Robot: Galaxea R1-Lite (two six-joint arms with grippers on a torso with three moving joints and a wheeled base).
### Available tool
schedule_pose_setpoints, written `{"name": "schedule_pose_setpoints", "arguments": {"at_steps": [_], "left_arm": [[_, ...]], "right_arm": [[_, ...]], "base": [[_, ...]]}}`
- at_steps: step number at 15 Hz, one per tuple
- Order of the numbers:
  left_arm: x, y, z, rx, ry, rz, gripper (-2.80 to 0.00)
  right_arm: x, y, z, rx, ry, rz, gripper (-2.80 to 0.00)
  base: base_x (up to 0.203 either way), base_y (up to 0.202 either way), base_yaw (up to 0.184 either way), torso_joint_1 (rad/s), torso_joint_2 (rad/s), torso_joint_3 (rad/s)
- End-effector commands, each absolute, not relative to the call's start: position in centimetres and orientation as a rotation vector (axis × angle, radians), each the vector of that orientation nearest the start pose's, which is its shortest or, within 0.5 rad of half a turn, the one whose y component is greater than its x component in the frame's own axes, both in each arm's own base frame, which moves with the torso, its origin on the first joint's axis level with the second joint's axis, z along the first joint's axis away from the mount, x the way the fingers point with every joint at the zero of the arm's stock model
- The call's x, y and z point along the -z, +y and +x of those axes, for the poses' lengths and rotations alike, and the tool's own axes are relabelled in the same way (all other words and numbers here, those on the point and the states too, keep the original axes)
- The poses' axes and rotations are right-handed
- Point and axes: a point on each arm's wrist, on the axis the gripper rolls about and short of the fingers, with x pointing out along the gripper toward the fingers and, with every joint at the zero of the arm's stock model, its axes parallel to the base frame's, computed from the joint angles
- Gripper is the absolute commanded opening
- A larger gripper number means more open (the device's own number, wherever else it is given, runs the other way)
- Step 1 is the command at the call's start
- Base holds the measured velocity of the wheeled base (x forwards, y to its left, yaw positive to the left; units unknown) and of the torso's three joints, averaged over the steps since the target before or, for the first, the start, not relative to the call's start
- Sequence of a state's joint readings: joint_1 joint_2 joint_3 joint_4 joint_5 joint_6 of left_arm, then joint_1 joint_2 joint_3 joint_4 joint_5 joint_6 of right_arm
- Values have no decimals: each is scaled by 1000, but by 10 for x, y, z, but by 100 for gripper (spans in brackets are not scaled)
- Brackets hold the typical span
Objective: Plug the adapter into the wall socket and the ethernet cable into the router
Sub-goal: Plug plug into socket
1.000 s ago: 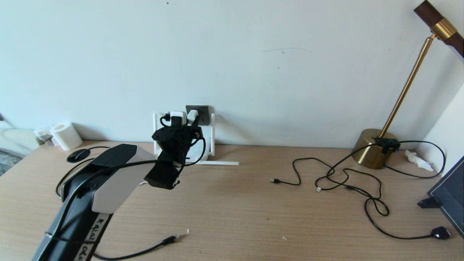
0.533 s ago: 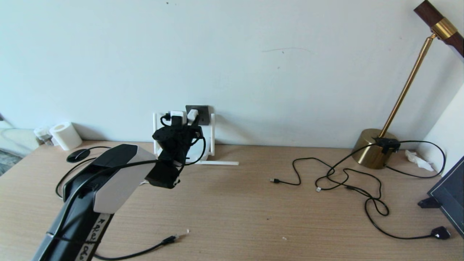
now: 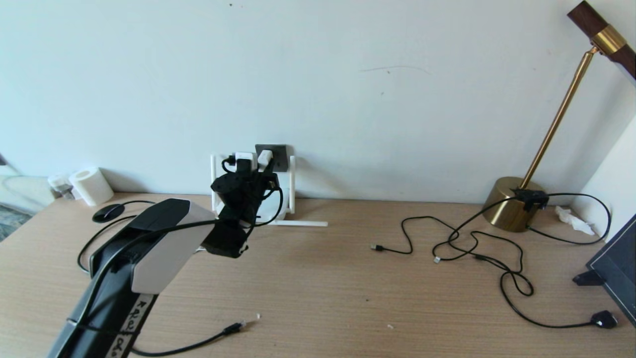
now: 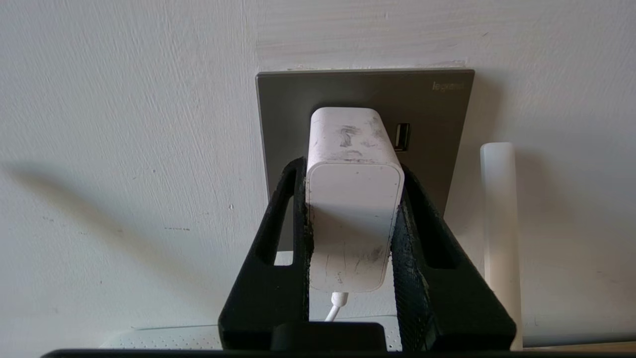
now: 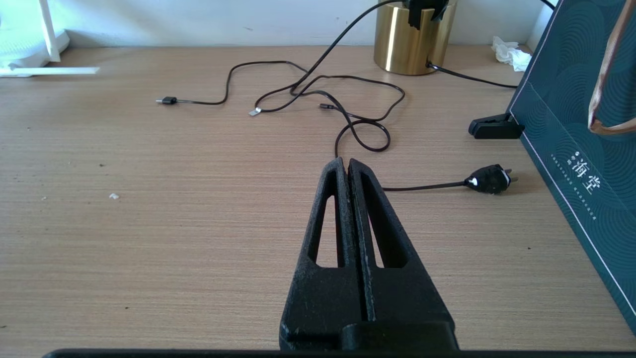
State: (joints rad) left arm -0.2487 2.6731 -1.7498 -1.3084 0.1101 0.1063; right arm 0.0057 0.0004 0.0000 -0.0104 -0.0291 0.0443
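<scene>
Barely anything has shifted over the last second: the left end effector (image 4: 354, 199), a black two-fingered claw, stays clenched on the small white cube-shaped adapter (image 4: 354, 199), and the arm has only crept a touch closer to the wall at centre left of the head view. In the wrist view the adapter's far end sits against the dark grey square wall socket (image 4: 365, 94), in the middle of the frame, with its thin white cord (image 4: 337, 304) hanging from the near end. Whether the pins are fully home cannot be seen; my guess is that the plug is seated or nearly so, and the grip has simply not been let go yet.

The flat white router (image 3: 271, 211) with slim white stick antennas stands on the pale wooden bench (image 3: 318, 278) just below the socket, partly hidden behind the arm. One antenna (image 4: 499, 219) shows at the right of the wrist view.

The thick black ethernet cable (image 3: 198, 343) with its clear plug tip lies loose at the lower left of the head view, well apart from the router, so that half of the job looks untouched.

The right end effector (image 5: 347, 166) hangs idle over the bench, fingers pressed together and holding nothing, near a tangle of thin black cords (image 5: 348, 109) and a brass lamp base (image 5: 410, 37).
</scene>
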Motion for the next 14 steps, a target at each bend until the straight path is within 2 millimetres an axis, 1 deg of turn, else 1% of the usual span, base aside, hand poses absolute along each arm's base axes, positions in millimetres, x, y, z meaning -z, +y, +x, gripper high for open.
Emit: {"name": "schedule_pose_setpoints", "arguments": {"at_steps": [1,7,11,12,14], "left_arm": [[-82,-130,516,110,-414,31,-280],[-77,-137,517,105,-400,27,-280],[-78,-141,519,77,-403,18,-280],[-80,-143,520,77,-411,14,-280],[-77,-147,520,76,-406,12,-280]], "right_arm": [[-77,-1,-23,23,-11,45,-280],[-77,-1,-23,23,-10,45,-280],[-77,-1,-23,23,-11,45,-280],[-77,-1,-23,22,-11,45,-280],[-77,-1,-23,23,-10,45,-280]], "base": [[0,0,0,0,0,0],[0,0,0,0,0,0],[0,0,0,0,0,0],[0,0,0,0,0,0],[0,0,0,0,0,0]]}}
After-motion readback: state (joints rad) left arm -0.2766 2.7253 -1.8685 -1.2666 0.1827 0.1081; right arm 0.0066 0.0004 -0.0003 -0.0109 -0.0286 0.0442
